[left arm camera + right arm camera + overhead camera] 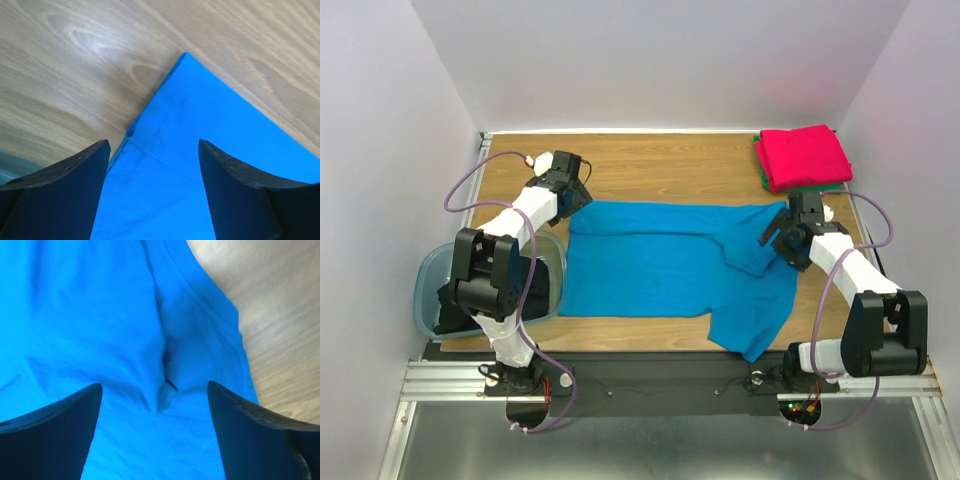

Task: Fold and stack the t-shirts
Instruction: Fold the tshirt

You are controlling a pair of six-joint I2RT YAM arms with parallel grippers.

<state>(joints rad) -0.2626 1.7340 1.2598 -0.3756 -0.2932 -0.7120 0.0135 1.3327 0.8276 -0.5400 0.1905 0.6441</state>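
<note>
Top view: the blue t-shirt lies flat on the counter. Its long axis runs side to side, with one end at the left tool and the other at the right tool. Beyond the right tool, a red-pink t-shirt sits folded on a green t-shirt.

Left wrist: the jaws are spread and grip nothing, with the shirt's corner just ahead between them.

Right wrist: the jaws are likewise parted and empty over rumpled cloth (probably a sleeve).

Each arm is nearest its own end, so a two-armed pinch looks likely next.
</note>
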